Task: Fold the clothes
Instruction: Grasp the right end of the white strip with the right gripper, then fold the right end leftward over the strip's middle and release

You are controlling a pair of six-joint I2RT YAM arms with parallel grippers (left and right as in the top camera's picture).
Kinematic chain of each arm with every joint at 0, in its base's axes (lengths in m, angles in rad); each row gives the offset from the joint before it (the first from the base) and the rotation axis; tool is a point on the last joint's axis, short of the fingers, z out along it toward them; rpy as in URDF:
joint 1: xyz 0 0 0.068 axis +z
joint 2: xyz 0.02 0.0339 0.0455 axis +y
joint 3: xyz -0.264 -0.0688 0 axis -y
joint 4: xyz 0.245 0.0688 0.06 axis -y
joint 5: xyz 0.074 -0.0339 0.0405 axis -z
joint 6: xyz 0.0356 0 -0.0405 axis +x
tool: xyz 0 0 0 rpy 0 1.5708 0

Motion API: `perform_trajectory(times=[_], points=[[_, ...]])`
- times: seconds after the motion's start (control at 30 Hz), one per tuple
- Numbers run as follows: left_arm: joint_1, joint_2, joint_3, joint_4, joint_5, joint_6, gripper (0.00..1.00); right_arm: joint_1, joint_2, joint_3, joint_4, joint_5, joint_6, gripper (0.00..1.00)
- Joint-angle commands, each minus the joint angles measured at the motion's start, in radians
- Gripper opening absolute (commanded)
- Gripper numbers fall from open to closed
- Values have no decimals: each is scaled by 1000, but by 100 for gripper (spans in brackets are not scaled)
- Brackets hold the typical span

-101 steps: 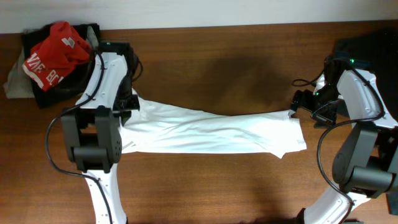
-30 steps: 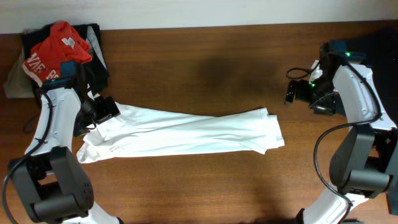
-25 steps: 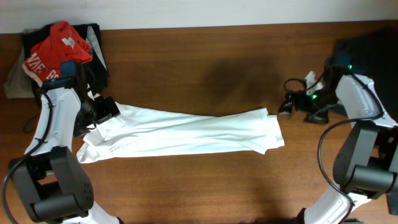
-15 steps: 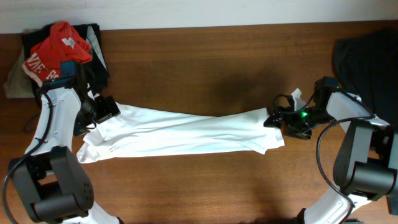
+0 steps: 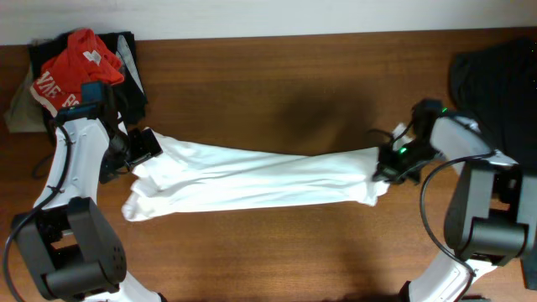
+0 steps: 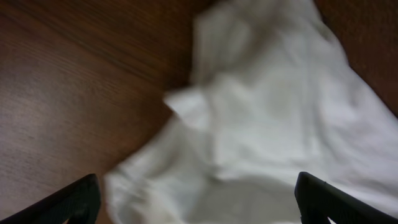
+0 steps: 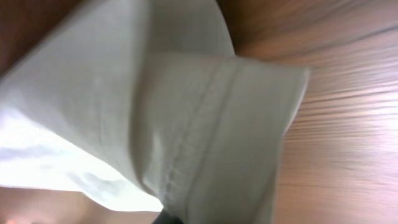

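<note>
Brown wooden table [image 5: 277, 260], grain running left to right; a pale wall strip [image 5: 252, 17] along its far edge.

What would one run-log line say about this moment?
left gripper: open, at left end of long white soft shirt | right gripper: shut on shirt's right end

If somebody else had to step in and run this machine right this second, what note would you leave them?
Left hand: open, at the left end of the white shirt, holding nothing.
Right hand: shut on the shirt's right end.
Where things are: the shirt lies across the table as a long narrow band. Red garment sits bunched on a black one at the back left. Another dark garment lies at the right edge.
Done: the shirt looks narrowed lengthwise.
Left: fold it end to end, then the other garments, none folded yet.
</note>
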Motion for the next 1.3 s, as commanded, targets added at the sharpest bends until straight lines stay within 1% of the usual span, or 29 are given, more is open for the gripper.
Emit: perform_trajectory(times=[0.0,0.07,0.13,0.2,0.37,0.5,0.7,0.73,0.83,0.87,0.9,0.97,1.0,1.03,1.17,1.23,1.27], points=[[4,-7,8,1,8,0,99,-51,-25,216,-150,199,17,4],[4,-7,8,2,8,0,99,-48,-39,328,-235,214,17,4],[4,-7,8,6,8,0,99,-4,-50,400,-289,214,16,4],[4,-7,8,10,8,0,99,62,-48,402,-290,207,16,4],[4,-7,8,10,8,0,99,305,-41,394,-238,185,43,4],[4,-7,8,8,8,0,99,449,-11,393,-222,185,43,4],[4,-7,8,8,8,0,99,595,4,340,-137,185,43,4],[4,-7,8,8,8,0,99,614,4,329,-119,185,50,5],[4,-7,8,7,8,0,99,646,4,288,-50,183,71,10],[4,-7,8,7,8,0,99,654,4,276,-29,167,77,15],[4,-7,8,4,8,0,99,662,4,266,-12,147,77,24],[4,-7,8,5,8,0,99,671,4,266,-9,127,77,29],[4,-7,8,5,8,0,99,678,4,266,-8,109,77,29],[4,-7,8,4,8,0,99,681,4,266,-6,96,77,25],[4,-7,8,4,8,0,99,672,2,275,-19,73,77,25],[4,-7,8,4,8,0,99,631,1,304,-62,92,78,30],[4,-7,8,4,8,0,99,598,1,320,-87,95,77,35]])
